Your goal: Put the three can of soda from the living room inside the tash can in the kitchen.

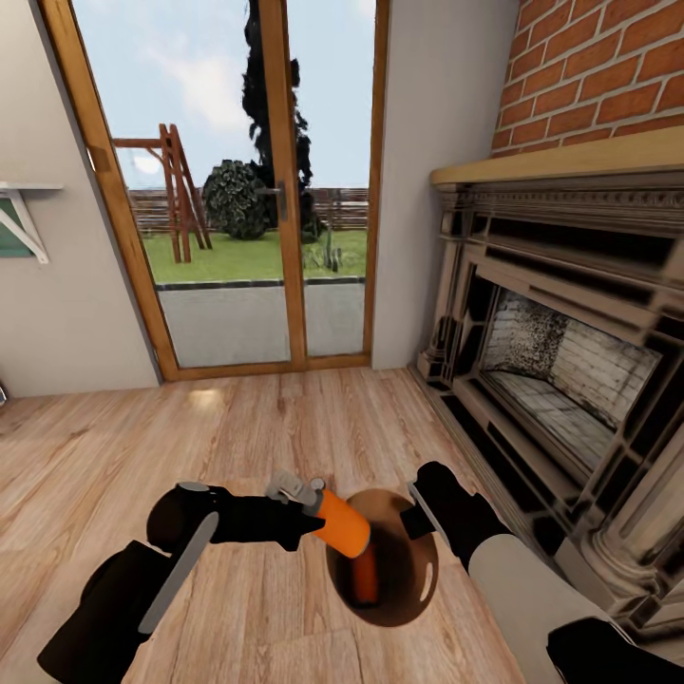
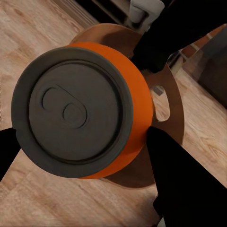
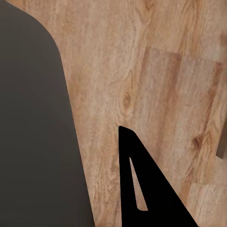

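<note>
Left gripper clamped on orange soda can, lower centre, over brown bin carried by right gripper, grip unclear. Living room fireplace right; kitchen drop-off pending.

Two orange soda cans, one brown bin, two hands.
</note>
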### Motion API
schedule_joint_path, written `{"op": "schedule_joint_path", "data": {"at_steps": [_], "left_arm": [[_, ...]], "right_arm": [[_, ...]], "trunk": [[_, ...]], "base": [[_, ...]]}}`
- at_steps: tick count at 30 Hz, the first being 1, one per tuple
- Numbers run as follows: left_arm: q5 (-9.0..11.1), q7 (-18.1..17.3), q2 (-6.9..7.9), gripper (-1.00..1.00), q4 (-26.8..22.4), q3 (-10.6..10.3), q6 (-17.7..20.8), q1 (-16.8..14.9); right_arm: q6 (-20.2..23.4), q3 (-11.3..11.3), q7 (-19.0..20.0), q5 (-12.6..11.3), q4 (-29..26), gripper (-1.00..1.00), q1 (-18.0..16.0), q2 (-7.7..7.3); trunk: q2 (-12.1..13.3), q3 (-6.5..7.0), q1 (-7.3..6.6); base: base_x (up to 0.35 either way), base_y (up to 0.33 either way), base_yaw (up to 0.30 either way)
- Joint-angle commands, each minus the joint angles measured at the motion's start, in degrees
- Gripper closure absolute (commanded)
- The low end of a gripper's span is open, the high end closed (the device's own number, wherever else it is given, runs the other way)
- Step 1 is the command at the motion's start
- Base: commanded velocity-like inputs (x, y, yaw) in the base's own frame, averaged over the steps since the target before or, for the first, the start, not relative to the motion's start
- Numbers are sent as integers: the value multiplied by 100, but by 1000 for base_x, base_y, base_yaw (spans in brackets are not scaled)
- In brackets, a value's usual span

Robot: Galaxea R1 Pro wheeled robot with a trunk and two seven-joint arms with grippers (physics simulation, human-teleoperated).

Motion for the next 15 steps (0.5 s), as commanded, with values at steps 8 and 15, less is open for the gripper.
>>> {"op": "schedule_joint_path", "data": {"at_steps": [8,15], "left_arm": [[-2,448,-47,100,20,-382,0,0],[-8,553,-83,100,28,-552,0,0]], "right_arm": [[4,7,0,-99,-1,100,-2,70],[4,8,0,-99,-1,100,-2,76]], "trunk": [[0,1,0],[0,1,0]], "base": [[0,0,0],[0,0,0]]}}
